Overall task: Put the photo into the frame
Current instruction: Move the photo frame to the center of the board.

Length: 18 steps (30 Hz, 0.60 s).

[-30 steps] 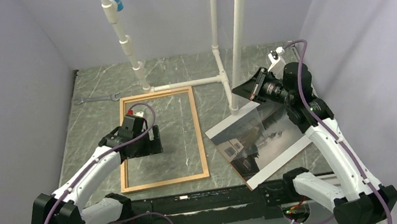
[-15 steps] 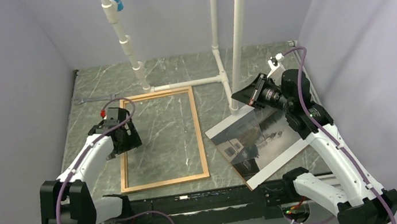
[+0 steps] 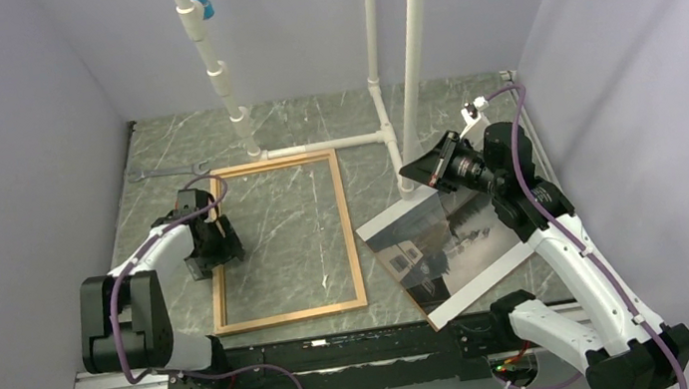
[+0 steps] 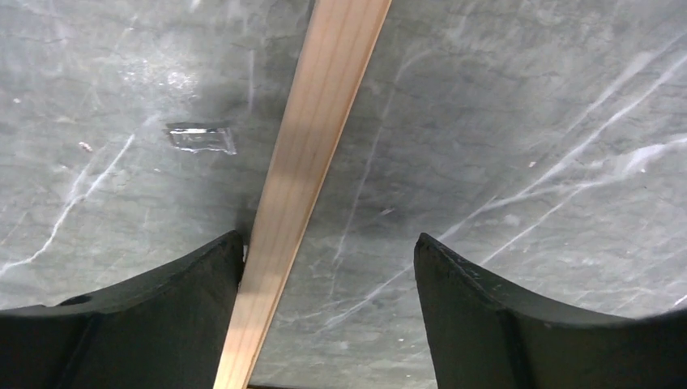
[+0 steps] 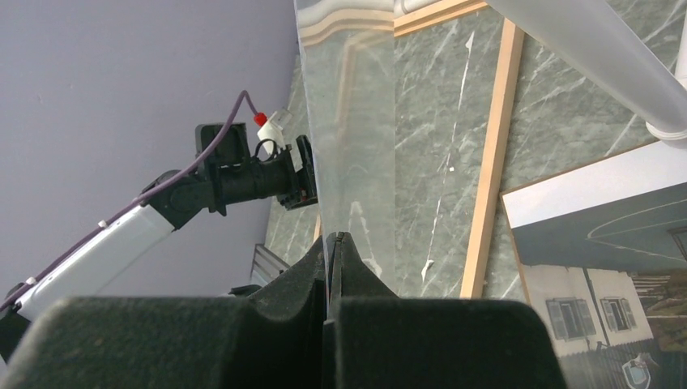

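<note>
Table — frame rail beneath left gripper

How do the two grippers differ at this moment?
The left gripper has its jaws wide apart, straddling the frame's left strip down at the table. The right gripper is shut on a clear sheet, held up beside the photo. Both are black.

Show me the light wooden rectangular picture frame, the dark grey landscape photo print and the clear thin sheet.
Light wooden rectangular picture frame [image 3: 291,315]: top view, near strip.
Dark grey landscape photo print [image 3: 435,261]: top view, printed middle.
Clear thin sheet [image 5: 356,121]: right wrist view, middle of pane.
</note>
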### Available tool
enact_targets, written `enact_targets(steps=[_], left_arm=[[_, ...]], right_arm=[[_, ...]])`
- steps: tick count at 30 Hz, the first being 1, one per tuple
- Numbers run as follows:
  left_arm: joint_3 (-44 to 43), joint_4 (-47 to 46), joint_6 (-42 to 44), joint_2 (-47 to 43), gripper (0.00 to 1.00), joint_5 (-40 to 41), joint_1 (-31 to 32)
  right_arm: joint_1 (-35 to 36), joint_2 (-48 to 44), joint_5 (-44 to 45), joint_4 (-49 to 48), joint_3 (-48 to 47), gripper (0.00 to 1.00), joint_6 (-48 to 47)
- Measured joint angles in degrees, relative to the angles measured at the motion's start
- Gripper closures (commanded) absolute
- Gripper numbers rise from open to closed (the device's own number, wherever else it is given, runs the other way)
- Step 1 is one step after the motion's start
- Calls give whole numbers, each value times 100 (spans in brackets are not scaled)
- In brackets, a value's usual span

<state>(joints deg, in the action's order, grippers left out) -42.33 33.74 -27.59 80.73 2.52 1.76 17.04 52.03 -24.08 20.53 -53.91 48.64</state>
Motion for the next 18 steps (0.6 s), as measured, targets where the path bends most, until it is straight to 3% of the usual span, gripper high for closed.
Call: enact_targets(steps=[4,18], left_arm=[[9,-48,109,42,31,-219,-7],[286,-330,87,-269,28,-317,686]], right_arm=[[4,-2,2,0,0,100,7],[4,-26,7,4,0,100,111]])
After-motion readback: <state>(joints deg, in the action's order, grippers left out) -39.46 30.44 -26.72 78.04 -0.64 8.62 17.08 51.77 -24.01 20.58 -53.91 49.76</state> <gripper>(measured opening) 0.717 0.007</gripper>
